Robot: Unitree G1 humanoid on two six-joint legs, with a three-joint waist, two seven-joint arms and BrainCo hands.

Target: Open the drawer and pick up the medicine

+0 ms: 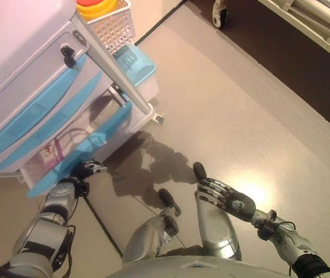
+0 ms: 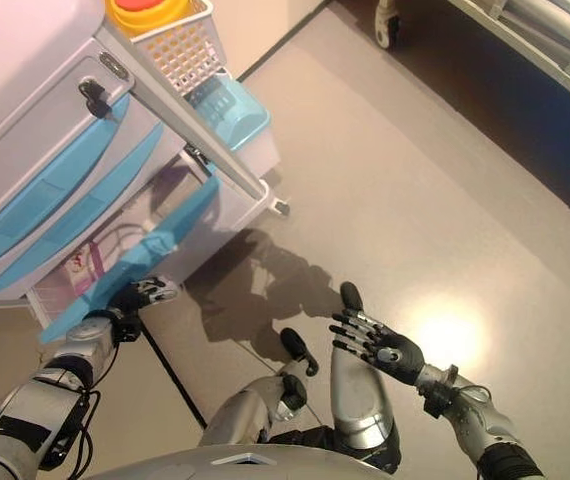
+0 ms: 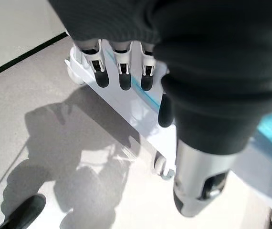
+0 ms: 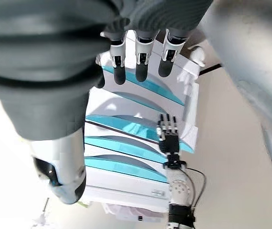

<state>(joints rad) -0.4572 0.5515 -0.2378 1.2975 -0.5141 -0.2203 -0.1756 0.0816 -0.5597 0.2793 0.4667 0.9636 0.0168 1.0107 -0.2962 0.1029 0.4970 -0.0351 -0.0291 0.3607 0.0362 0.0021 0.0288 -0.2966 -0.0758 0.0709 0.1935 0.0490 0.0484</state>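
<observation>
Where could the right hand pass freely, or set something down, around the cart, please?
The floor is bare between the cart, the bed and the right hand. It is crowded at the open middle drawer, where the left hand sits.

My left hand (image 1: 87, 169) shows silver fingers with dark tips against the pale blue handle strip of the open middle drawer (image 1: 81, 152), and its back wears a dark ribbed cover. My right hand (image 1: 226, 196) has the same silver and dark colours. The cabinet (image 1: 20, 52) is white with pale blue handle strips across its drawers. A white lattice basket (image 1: 114, 24) on its side holds a yellow container with a red lid (image 1: 95, 7). The floor (image 1: 234, 110) is beige, crossed by a thin black line.
</observation>
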